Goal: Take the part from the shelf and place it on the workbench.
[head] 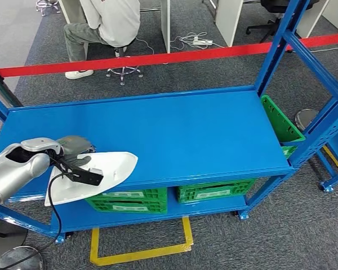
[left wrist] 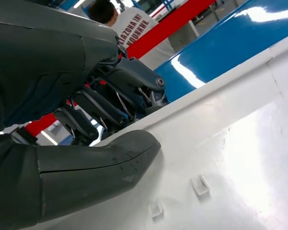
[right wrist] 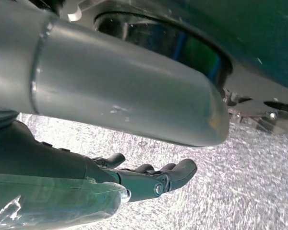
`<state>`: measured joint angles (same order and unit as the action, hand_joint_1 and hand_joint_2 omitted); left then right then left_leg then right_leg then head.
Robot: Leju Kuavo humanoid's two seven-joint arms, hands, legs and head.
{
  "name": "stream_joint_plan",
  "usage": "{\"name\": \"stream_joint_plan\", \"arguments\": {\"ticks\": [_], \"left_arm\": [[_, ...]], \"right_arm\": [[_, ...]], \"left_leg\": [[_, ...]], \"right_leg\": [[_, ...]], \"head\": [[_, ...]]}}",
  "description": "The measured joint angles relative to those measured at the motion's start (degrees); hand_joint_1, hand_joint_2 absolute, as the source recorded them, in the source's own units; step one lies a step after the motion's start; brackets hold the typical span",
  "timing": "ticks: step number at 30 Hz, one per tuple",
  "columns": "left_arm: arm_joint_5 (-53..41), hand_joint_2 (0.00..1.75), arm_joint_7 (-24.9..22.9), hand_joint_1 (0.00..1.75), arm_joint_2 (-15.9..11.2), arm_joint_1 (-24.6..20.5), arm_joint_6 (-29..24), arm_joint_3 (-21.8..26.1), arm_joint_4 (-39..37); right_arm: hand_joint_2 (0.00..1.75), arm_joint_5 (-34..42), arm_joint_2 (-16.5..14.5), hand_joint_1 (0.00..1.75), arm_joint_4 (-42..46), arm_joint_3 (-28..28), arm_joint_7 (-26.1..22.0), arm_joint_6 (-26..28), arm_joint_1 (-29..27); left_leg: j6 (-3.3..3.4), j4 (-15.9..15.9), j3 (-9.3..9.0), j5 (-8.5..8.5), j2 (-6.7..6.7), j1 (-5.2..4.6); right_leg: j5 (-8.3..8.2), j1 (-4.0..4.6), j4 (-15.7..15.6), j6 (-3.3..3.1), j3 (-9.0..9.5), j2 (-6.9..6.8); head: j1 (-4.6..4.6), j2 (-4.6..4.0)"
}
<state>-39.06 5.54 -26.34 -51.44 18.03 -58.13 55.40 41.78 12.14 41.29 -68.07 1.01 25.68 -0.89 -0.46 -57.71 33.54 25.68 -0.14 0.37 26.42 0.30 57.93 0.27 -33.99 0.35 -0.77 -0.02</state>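
The part (head: pixel 105 169) is a long white moulded shell with a pointed end, lying tilted over the front left edge of the blue shelf top (head: pixel 167 129). My left hand (head: pixel 74 153) grips its near end. In the left wrist view the thumb (left wrist: pixel 99 163) presses on the part's (left wrist: pixel 225 143) glossy inner face, which carries small clips, while the dark fingers (left wrist: pixel 113 98) curl behind its rim. My right hand (right wrist: pixel 150 179) hangs over grey carpet with its fingers stretched out and nothing in them.
Green crates (head: pixel 214 190) sit on the lower shelf, and another green crate (head: pixel 280 121) stands at the right end by the blue upright. Red barrier tape (head: pixel 159 56) runs behind the rack, with a seated person (head: pixel 112 19) beyond. A yellow floor marking (head: pixel 142 253) lies in front.
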Motion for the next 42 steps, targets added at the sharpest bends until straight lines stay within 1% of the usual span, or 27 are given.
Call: {"name": "stream_joint_plan", "arguments": {"ticks": [2, 3, 5, 6, 7, 8, 9, 11, 13, 15, 17, 18, 21, 22, 23, 24, 26, 27, 29, 32, 34, 36, 37, 38, 39, 41, 42], "left_arm": [[0.01, 1.75, 0.02, 1.75, 0.01, -0.23, 0.00, 0.01, -0.01], [0.01, 1.75, 0.03, 1.75, 0.03, -0.33, 0.01, 0.01, -0.02], [0.01, 1.75, 0.03, 1.75, 0.10, -0.41, 0.01, -0.02, -0.08], [0.01, 1.75, 0.03, 1.75, 0.13, -0.39, -0.02, -0.03, -0.13], [0.01, 1.75, 0.03, 1.75, 0.16, -0.39, -0.12, -0.04, -0.17], [0.01, 1.75, -0.01, 1.75, 0.18, -0.40, -0.29, -0.04, -0.21], [0.01, 1.75, -0.11, 1.75, 0.19, -0.44, -0.56, -0.01, -0.24], [0.01, 1.75, -0.60, 1.75, 0.18, -0.62, -1.38, 0.23, -0.25], [0.08, 1.75, -1.55, 1.75, 0.16, -0.84, -2.78, 0.76, -0.23], [0.61, 1.75, -2.69, 1.75, 0.23, -0.83, -5.24, 2.07, -0.07], [2.11, 1.75, -3.59, 1.75, 0.56, -0.20, -8.86, 4.72, 0.79], [3.19, 1.75, -3.91, 1.75, 0.87, 0.47, -10.92, 6.76, 1.69], [5.65, 1.75, -4.37, 1.75, 2.31, 3.43, -15.20, 13.25, 4.96], [5.89, 1.75, -4.44, 1.75, 2.74, 4.39, -15.55, 14.74, 5.86], [6.16, 1.75, -4.47, 1.75, 3.06, 5.22, -15.72, 15.92, 6.64], [6.66, 1.75, -4.38, 1.75, 3.36, 5.97, -16.08, 17.03, 7.40], [8.85, 1.75, -3.27, 1.74, 4.14, 7.60, -18.49, 19.62, 9.27], [10.52, 1.75, -2.25, 1.71, 4.90, 8.74, -20.57, 21.33, 10.66], [14.41, 1.75, 0.22, 1.71, 7.04, 12.10, -25.21, 25.23, 14.68], [19.68, 1.75, 3.96, 1.75, 10.55, 18.63, -30.70, 29.62, 21.92], [22.61, 1.75, 6.91, 1.75, 12.87, 22.60, -34.40, 31.64, 26.61], [24.59, 1.75, 9.16, 1.75, 14.83, 25.92, -37.40, 33.05, 30.80], [25.11, 1.75, 9.67, 1.75, 15.55, 27.25, -38.25, 33.46, 32.57], [25.35, 1.75, 9.81, 1.75, 16.09, 28.27, -38.67, 33.71, 34.07], [25.47, 1.75, 9.81, 1.75, 16.50, 29.02, -38.87, 33.87, 35.31], [25.64, 1.75, 9.80, 1.75, 17.10, 29.85, -39.10, 34.28, 37.17], [25.69, 1.75, 9.80, 1.75, 17.29, 30.02, -39.19, 34.52, 37.84]], "right_arm": [[0.00, -0.14, 0.01, 0.00, -0.08, 0.13, 0.08, -0.06, -0.01], [0.00, -0.17, 0.02, 0.00, -0.11, 0.24, 0.10, -0.07, 0.00], [0.00, -0.19, -0.01, 0.00, -0.15, 0.41, 0.13, -0.09, 0.00], [0.00, -0.21, -0.03, 0.00, -0.18, 0.46, 0.14, -0.10, -0.03], [0.00, -0.31, -0.04, 0.00, -0.22, 0.49, 0.17, -0.13, -0.07], [0.00, -0.48, -0.05, 0.00, -0.30, 0.54, 0.20, -0.20, -0.09], [0.00, -0.72, -0.05, 0.00, -0.41, 0.66, 0.23, -0.30, -0.10], [0.00, -1.12, -0.09, 0.00, -0.61, 0.93, 0.26, -0.51, -0.04], [0.00, -1.46, -0.19, 0.00, -0.71, 1.26, 0.26, -0.61, -0.01], [0.00, -1.95, -0.28, 0.00, -0.74, 1.79, 0.28, -0.65, -0.25], [0.00, -2.47, -0.32, 0.00, -0.73, 2.45, 0.35, -0.61, -0.66], [0.00, -2.72, -0.33, 0.00, -0.69, 2.81, 0.39, -0.55, -0.84], [0.00, -3.20, -0.33, 0.00, -0.51, 3.70, 0.46, -0.28, -1.38], [0.00, -3.23, -0.33, 0.00, -0.48, 3.84, 0.47, -0.22, -1.55], [0.00, -3.25, -0.33, 0.00, -0.48, 3.98, 0.48, -0.17, -1.73], [0.00, -3.26, -0.33, 0.00, -0.42, 4.12, 0.47, -0.12, -1.91], [0.00, -3.23, -0.33, 0.00, -0.20, 4.45, 0.37, 0.13, -2.24], [0.00, -3.15, -0.33, 0.00, -0.03, 4.60, 0.25, 0.37, -2.40], [0.00, -2.73, -0.33, 0.00, 0.25, 4.82, -0.18, 1.12, -2.81], [0.00, -1.40, -0.22, 0.00, 0.84, 5.01, -0.96, 2.60, -3.68], [0.00, -0.38, -0.03, 0.00, 1.56, 5.13, -1.19, 3.89, -4.29], [0.00, 0.42, 0.21, 0.00, 2.60, 5.15, -1.09, 5.22, -4.85], [0.00, 0.69, 0.36, 0.00, 3.19, 5.15, -0.93, 5.78, -5.09], [0.00, 0.87, 0.52, 0.00, 3.76, 5.15, -0.74, 6.25, -5.27], [0.00, 1.00, 0.72, 0.00, 4.30, 5.15, -0.57, 6.62, -5.38], [0.00, 1.15, 1.08, 0.00, 5.27, 5.16, -0.36, 7.11, -5.41], [0.00, 1.20, 1.22, 0.00, 5.68, 5.17, -0.31, 7.26, -5.38]], "left_leg": [[0.61, 0.35, -0.11, -0.28, 0.06, 0.26], [0.88, 0.50, -0.16, -0.39, 0.09, 0.42], [1.10, 0.51, -0.09, -0.39, 0.11, 0.42], [1.12, 0.50, -0.07, -0.38, 0.11, 0.42], [1.12, 0.49, -0.07, -0.37, 0.10, 0.42], [1.09, 0.48, -0.10, -0.35, 0.09, 0.42], [1.03, 0.46, -0.16, -0.32, 0.07, 0.43], [0.68, 0.31, -0.17, -0.16, 0.00, 0.31], [0.05, 0.14, 0.09, -0.17, -0.08, 0.12], [-0.58, 0.15, 0.27, -0.31, -0.11, 0.14], [-1.09, -0.81, 0.65, 0.62, -0.06, 0.31], [-1.30, -2.79, 1.48, 1.96, -0.04, 0.36], [-1.62, -13.66, 6.44, 7.04, -0.02, 0.40], [-1.62, -15.89, 7.54, 7.42, -0.02, 0.40], [-1.55, -16.00, 7.68, 6.62, -0.02, 0.39], [-1.41, -13.99, 6.84, 4.84, -0.02, 0.39], [-0.92, -6.79, 3.61, 0.74, -0.02, 0.28], [-0.67, -3.56, 2.21, -0.27, -0.01, 0.18], [-0.29, -0.76, 1.06, -0.33, -0.02, -0.07], [0.46, -0.17, 0.74, -0.16, 0.04, 0.11], [1.05, 0.02, 0.52, -0.13, 0.21, 0.29], [1.39, 0.00, 0.49, 0.00, 0.33, 0.26], [1.45, -0.01, 0.46, 0.04, 0.34, 0.24], [1.47, -0.02, 0.41, 0.07, 0.32, 0.23], [1.46, -0.02, 0.33, 0.10, 0.25, 0.23], [1.24, -0.05, 0.08, 0.24, 0.10, 0.18], [1.03, -0.13, 0.04, 0.32, 0.02, 0.06]], "right_leg": [[1.18, -0.05, 1.52, 0.64, -0.85, -0.04], [2.59, -0.13, 3.92, 0.94, -2.04, -0.05], [6.11, -0.40, 11.40, 1.43, -5.58, -0.06], [7.19, -0.52, 14.63, 1.61, -7.17, -0.06], [7.27, -0.60, 16.18, 1.74, -7.98, -0.07], [6.26, -0.69, 15.47, 1.80, -7.69, -0.08], [4.42, -0.79, 12.62, 1.79, -6.32, -0.10], [1.08, -0.92, 4.69, 1.60, -2.25, -0.17], [0.24, -0.87, 0.61, 1.14, -0.14, -0.11], [0.33, -0.76, 0.36, 0.50, -0.11, 0.05], [0.14, -0.84, 0.17, -0.17, -0.05, 0.10], [0.07, -0.93, 0.06, -0.50, 0.02, 0.09], [0.17, -0.91, 0.02, -0.97, 0.09, 0.10], [0.21, -0.89, 0.03, -1.01, 0.12, 0.14], [0.24, -0.87, 0.05, -1.04, 0.18, 0.21], [0.30, -0.86, 0.08, -1.02, 0.27, 0.30], [0.46, -0.76, 0.17, -0.79, 0.40, 0.44], [0.57, -0.66, 0.27, -0.59, 0.33, 0.46], [0.66, -0.53, 0.30, -0.05, 0.10, 0.38], [1.41, -0.61, 0.86, 0.89, -0.24, 0.23], [4.13, -0.73, 5.38, 1.46, -2.38, 0.14], [7.57, -0.83, 13.15, 1.86, -6.07, 0.10], [8.35, -0.87, 15.96, 1.97, -7.49, 0.10], [7.95, -0.88, 16.63, 2.02, -7.89, 0.09], [6.58, -0.89, 15.11, 1.97, -7.22, 0.08], [2.79, -0.88, 7.19, 1.66, -3.28, 0.03], [1.62, -0.85, 3.59, 1.46, -1.37, 0.05]], "head": [[-0.17, 0.00], [-0.28, 0.00], [-0.49, 0.00], [-0.48, 0.00], [-0.50, 0.00], [-0.50, 0.00], [-0.50, 0.00], [-0.52, 0.00], [-0.46, 0.00], [-0.40, 0.00], [-0.31, 0.00], [-0.21, 0.00], [0.00, 0.00], [0.00, 0.00], [0.02, 0.00], [0.03, 0.00], [0.04, 0.00], [0.04, 0.00], [-0.02, 0.00], [-0.10, 0.00], [-0.28, 0.00], [-0.39, 0.00], [-0.38, 0.00], [-0.41, 0.00], [-0.41, 0.00], [-0.41, 0.00], [-0.39, 0.00]]}}
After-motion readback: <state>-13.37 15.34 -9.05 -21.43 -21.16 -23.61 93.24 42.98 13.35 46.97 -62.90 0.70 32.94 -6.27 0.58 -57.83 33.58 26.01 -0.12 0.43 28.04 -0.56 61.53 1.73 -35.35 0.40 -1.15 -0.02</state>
